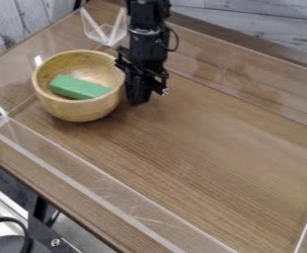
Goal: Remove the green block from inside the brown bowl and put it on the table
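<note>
While the small, flat, mint-green block with its matte, sponge-like face lies inside the round, light tan wooden bowl, nothing of the task is yet done. It rests on the bowl's pale inner floor, its long axis running from upper left to lower right in the camera view, tilted a little against the curve.

Just to the picture's right of the bowl stands the black gripper, pointing almost straight down, its tips low near the thick rim; whether they touch the rim or hold it I cannot tell. Its jaws are drawn together.

So the block lies to the picture's left of the fingertips, over the rim and down. By my judgement the coming move calls for keeping hold of the rim and tipping the bowl to the right, to tumble the block out.

Around them spreads the brown wood-grain table, smooth and faintly glossy, edged by clear acrylic walls.
</note>
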